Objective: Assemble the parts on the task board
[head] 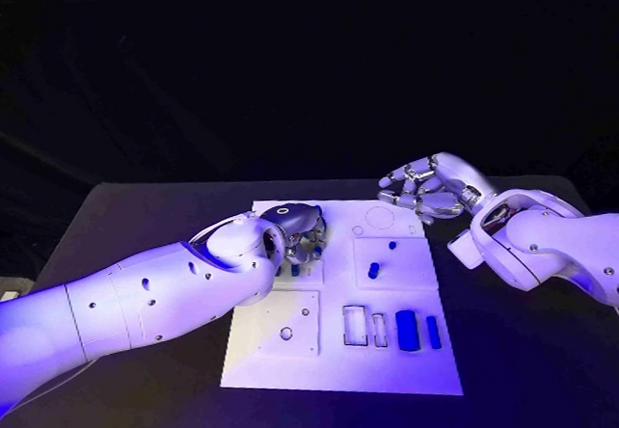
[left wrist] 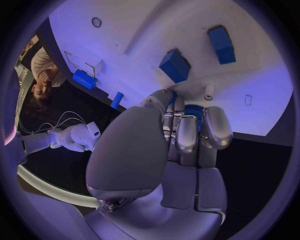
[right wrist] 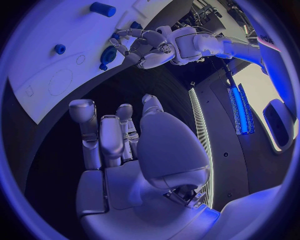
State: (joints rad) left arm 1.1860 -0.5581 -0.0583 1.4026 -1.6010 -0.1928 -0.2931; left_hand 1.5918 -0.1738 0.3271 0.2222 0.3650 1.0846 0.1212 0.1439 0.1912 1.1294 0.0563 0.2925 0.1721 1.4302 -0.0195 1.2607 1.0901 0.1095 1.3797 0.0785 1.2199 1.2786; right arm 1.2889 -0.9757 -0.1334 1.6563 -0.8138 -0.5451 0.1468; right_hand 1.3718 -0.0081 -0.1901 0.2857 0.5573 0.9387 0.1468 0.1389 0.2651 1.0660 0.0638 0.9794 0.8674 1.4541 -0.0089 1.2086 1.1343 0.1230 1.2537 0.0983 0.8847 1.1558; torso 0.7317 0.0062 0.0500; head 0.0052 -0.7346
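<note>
the left hand holds a small blue part; it looks light and hard, best pinched by its sides; the right hand is empty, fingers curled

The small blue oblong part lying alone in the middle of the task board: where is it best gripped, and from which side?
Probably from straight above, pinching the small blue part across its two long sides at mid-length. It lies flat with bare board all round, so fingers fit there. The right hand holds nothing.
</note>
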